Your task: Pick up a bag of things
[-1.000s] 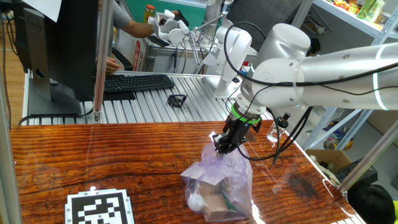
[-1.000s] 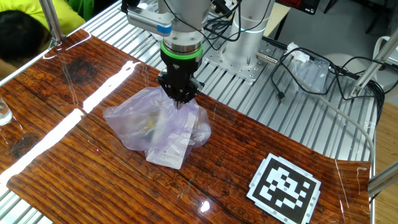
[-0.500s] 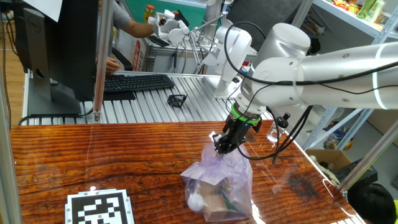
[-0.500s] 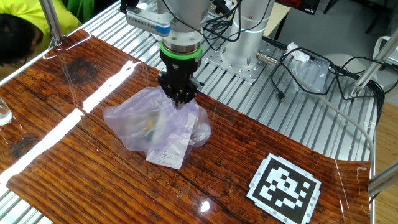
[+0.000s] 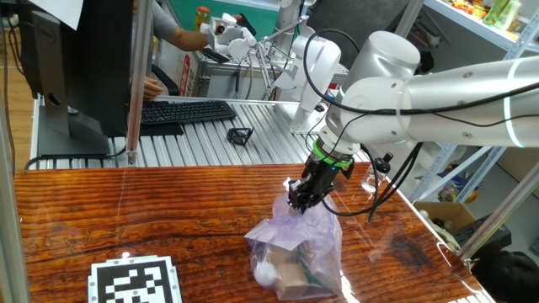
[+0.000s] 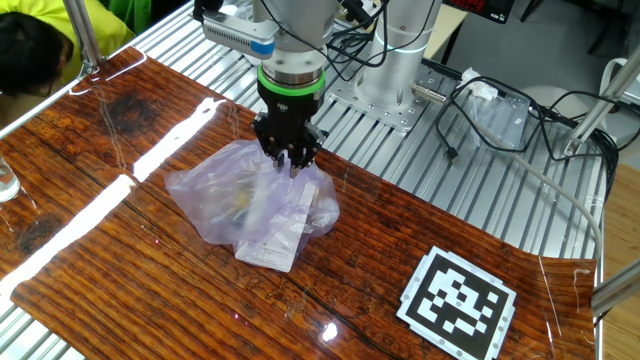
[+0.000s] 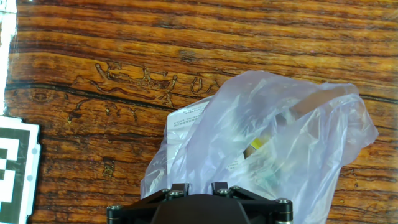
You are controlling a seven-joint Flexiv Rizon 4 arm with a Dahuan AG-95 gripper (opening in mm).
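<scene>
The bag of things (image 5: 295, 248) is a crinkly pale-lavender plastic bag resting on the wooden table (image 5: 126, 210). A white ball (image 5: 265, 271) and tan items show through it. In the other fixed view the bag (image 6: 250, 205) has a white paper tag (image 6: 268, 250) at its near side. My gripper (image 6: 290, 166) points straight down at the bag's bunched top, and its two fingers stand slightly apart, open, around the plastic. In the hand view the bag (image 7: 280, 149) and tag (image 7: 186, 115) lie right under the gripper (image 7: 199, 186), whose fingertips are hidden.
A black-and-white marker card (image 6: 458, 297) lies on the table beside the bag, also in the hand view (image 7: 15, 168). A glass (image 6: 5, 185) stands at the table's edge. A keyboard (image 5: 185, 111) and monitor (image 5: 84, 67) sit on the metal bench behind.
The fingers, pinched to a point on the bag's top before, now stand slightly apart. The bag has not moved on the table.
</scene>
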